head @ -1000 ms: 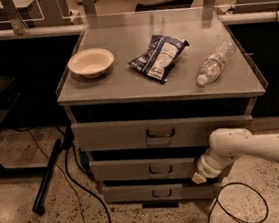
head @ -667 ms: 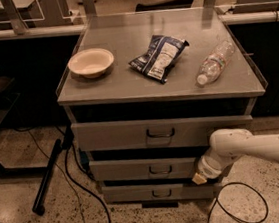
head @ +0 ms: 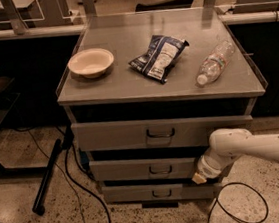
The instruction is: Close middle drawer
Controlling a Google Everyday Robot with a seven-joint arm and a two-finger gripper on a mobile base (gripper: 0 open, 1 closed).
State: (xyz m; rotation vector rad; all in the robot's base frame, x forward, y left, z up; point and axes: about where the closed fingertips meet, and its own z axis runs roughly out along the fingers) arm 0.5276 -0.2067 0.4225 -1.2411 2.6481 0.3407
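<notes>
At the right end of the shallow grey middle drawer sits the claw, grip unreadable

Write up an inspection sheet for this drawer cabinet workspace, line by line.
Surface: flat grey metal cabinet top, carrying three loose items.
Job's things: grey metal middle drawer with a small dark handle; a dark gap shows above its front; cannot tell whether it is fully shut.
Clutter: cream round bowl at left; dark blue crinkled snack bag in the middle; clear plastic bottle lying on its side at right.
Grippers: gripper on the white arm, low at the middle drawer's right end.
Cables: black cables trailing on the floor at left; black cable loop at lower right.
Surroundings: speckled floor; black pole slanting at left.
</notes>
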